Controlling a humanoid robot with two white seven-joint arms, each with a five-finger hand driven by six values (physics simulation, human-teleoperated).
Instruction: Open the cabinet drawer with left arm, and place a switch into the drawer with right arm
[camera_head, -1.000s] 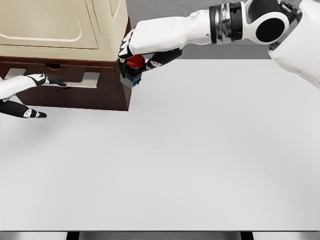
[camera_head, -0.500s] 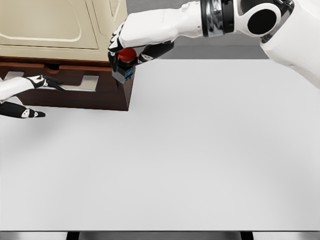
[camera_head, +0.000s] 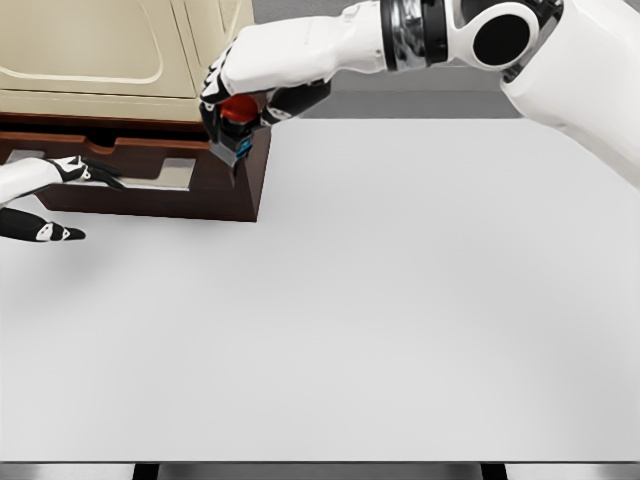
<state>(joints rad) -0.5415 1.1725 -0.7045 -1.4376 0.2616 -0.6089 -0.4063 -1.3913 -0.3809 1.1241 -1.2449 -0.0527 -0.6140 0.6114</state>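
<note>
**Switch held over the right end of the open drawer**

The switch, a small grey box with a round red button on top and a blue patch on its side, is gripped by the right hand. The white-and-black fingers are curled closely around it, the red button showing between them and the grey body hanging out below. The switch is seen above the right end of the dark brown wooden drawer, against its right front corner; whether it touches the wood cannot be told.

The drawer is pulled out from the foot of the cream-coloured cabinet, whose panelled front rises above it. Pale grey patches of the drawer's handle are visible on its front board.

The left hand is seen at the picture's left edge, at the left part of the drawer. Its upper fingers are reached over the drawer's front board, and a lower black-and-white finger is stretched out apart from them over the white table. No object is held in it; the fingers are spread rather than closed.
</note>
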